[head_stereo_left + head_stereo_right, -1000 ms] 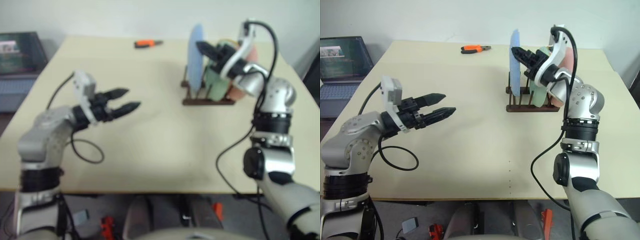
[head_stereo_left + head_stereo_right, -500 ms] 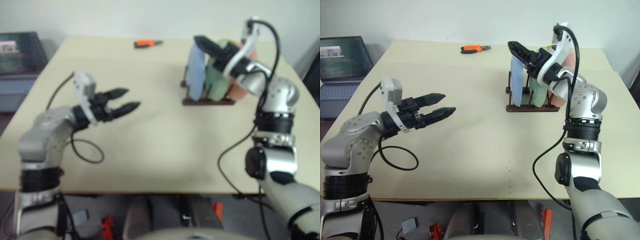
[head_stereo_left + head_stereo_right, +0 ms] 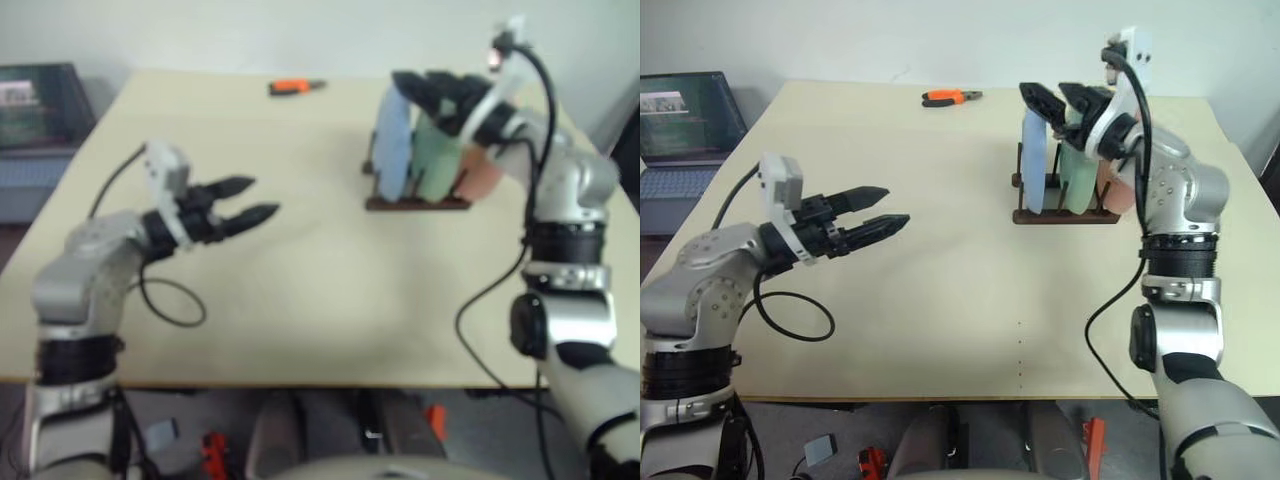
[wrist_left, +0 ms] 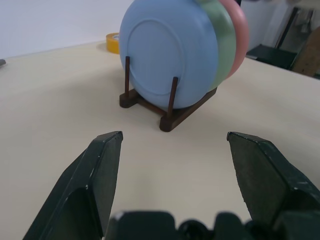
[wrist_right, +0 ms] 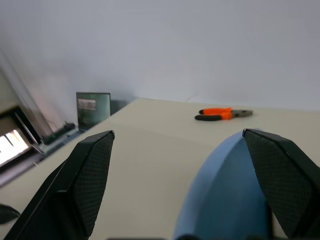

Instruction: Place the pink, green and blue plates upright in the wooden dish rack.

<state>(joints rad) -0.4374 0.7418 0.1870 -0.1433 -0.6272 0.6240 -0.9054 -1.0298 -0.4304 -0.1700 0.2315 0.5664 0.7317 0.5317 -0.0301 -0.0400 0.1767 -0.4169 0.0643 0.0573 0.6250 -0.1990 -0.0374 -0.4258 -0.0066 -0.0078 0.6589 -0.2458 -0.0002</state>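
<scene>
The blue plate (image 3: 1036,165), green plate (image 3: 1078,180) and pink plate (image 3: 1124,188) stand on edge side by side in the wooden dish rack (image 3: 1065,215) at the table's far right. In the left wrist view the blue plate (image 4: 167,57) is in front, between two pegs of the rack (image 4: 170,107). My right gripper (image 3: 1048,95) hovers open just above the blue plate's top edge, holding nothing. My left gripper (image 3: 895,205) is open and empty above the table's left half, pointing toward the rack.
Orange pliers (image 3: 950,97) lie at the table's far edge. A laptop (image 3: 685,125) sits off the table's left side. A yellow tape roll (image 4: 113,42) lies behind the rack. Bare tabletop (image 3: 960,280) spans the space between the arms.
My right gripper opened off the blue plate and rose slightly, rolling. The blue plate has come down lower into the rack, now standing about upright. The left arm kept still.
</scene>
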